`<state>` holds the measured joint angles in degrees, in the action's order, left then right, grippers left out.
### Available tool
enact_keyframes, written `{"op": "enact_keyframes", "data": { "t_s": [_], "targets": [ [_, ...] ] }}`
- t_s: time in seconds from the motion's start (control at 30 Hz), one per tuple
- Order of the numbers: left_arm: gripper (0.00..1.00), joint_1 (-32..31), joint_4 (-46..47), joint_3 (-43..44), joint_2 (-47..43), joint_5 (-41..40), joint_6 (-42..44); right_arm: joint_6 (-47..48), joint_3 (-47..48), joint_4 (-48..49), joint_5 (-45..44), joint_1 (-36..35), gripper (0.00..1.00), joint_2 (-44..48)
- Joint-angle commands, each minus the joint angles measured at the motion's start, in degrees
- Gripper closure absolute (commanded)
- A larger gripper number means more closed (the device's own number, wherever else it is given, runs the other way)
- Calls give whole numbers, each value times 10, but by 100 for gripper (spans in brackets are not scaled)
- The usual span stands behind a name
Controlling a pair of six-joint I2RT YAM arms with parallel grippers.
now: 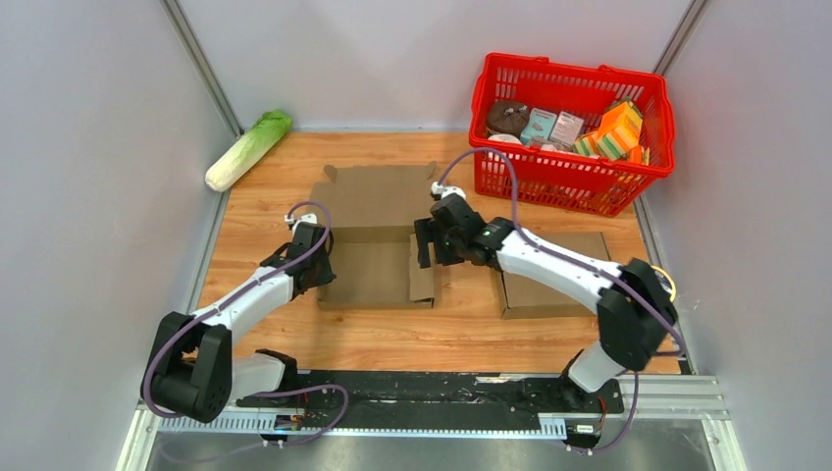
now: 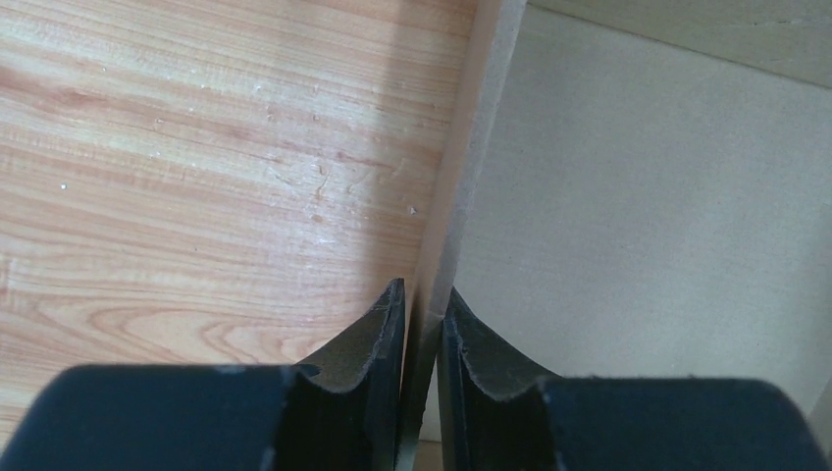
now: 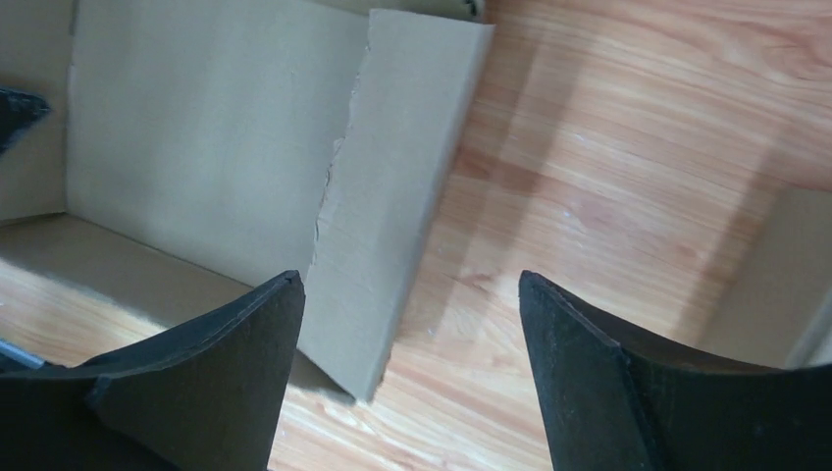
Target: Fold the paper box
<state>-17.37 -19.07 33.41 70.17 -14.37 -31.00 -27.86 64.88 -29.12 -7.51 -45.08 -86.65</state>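
A brown cardboard box (image 1: 378,235), partly unfolded, lies in the middle of the light wooden table (image 1: 392,339), between the 2 arms. Its far panel with notched flaps reaches toward the back wall.

The left gripper (image 1: 319,265) is at the box's left edge. In the left wrist view its 2 black fingers (image 2: 378,334) are pinched together on a thin upright cardboard wall (image 2: 461,177), with bare wood on one side and the box's pale inner face on the other. This gripper is clamped on the box.

The right gripper (image 1: 427,243) is over the box's right side with its jaws spread wide and nothing held. In the right wrist view a narrow cardboard flap (image 3: 392,196) with a ragged torn edge lies below the gap, closer to the finger on the left of that view. Whether that finger touches the flap cannot be told.

A second flat piece of brown cardboard (image 1: 549,285) lies under the right arm. A red plastic basket (image 1: 574,177) full of packaged goods stands at the far right corner. A pale green napa cabbage (image 1: 248,149) lies at the far left corner.
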Motion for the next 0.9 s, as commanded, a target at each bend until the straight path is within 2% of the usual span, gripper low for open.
{"op": "enact_keyframes", "data": {
  "t_s": [0.0, 0.17, 0.3, 0.33, 0.37, 0.4, 0.43, 0.5, 0.6, 0.73, 0.87],
  "targets": [
    [76, -3, 30, -10, -20, -18, -13, -14, 47, 33, 2, -11, 18, -72],
    [80, -4, 36, -16, -26, -17, -20, -18, 88, 30, -32, -33, 32, -146],
    [85, -7, 36, -15, -23, -21, -25, 4, 140, -39, -108, -64, 39, -199],
    [86, -7, 35, -15, -24, -22, -26, 5, 146, -51, -159, -75, 46, -215],
    [87, -8, 34, -16, -24, -26, -27, 5, 154, -69, -195, -81, 72, -226],
    [87, -8, 33, -17, -25, -30, -27, 3, 180, -117, -237, -89, 90, -256],
    [88, -8, 33, -19, -25, -32, -29, -1, 192, -138, -315, -101, 100, -272],
    [88, -9, 35, -21, -27, -34, -32, 2, 196, -138, -366, -111, 100, -301],
    [89, -9, 41, -24, -28, -29, -33, 37, 148, -59, -318, -105, 100, -302],
    [92, -10, 38, -24, -30, -29, -29, 56, 103, 7, -240, -99, 100, -254],
    [93, -10, 37, -25, -37, -30, -26, 58, 101, 21, -132, -62, 70, -211]
  ]
}}
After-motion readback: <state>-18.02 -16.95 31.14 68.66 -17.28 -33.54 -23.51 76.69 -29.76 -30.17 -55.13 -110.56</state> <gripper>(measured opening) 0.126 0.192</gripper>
